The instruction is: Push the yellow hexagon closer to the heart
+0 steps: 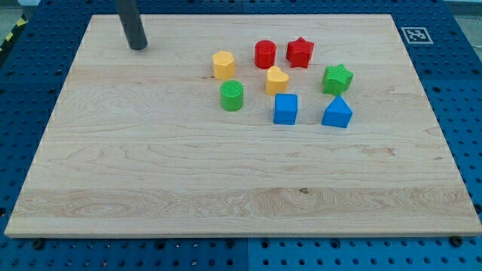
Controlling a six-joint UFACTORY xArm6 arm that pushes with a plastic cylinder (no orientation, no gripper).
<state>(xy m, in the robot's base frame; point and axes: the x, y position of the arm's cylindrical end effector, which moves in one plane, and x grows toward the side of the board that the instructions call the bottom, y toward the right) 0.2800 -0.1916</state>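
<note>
The yellow hexagon [224, 65] sits on the wooden board in the upper middle of the view. The yellow heart [276, 79] lies to its right and slightly lower, a short gap apart. My tip [138, 47] rests on the board near the view's top left, well to the left of the hexagon and touching no block.
A red cylinder [265, 54] and a red star [300, 52] stand above the heart. A green cylinder [232, 95] is just below the hexagon. A green star [338, 78], a blue cube [285, 108] and a blue triangular block [337, 113] lie to the right. The board's top edge [241, 15] is near my tip.
</note>
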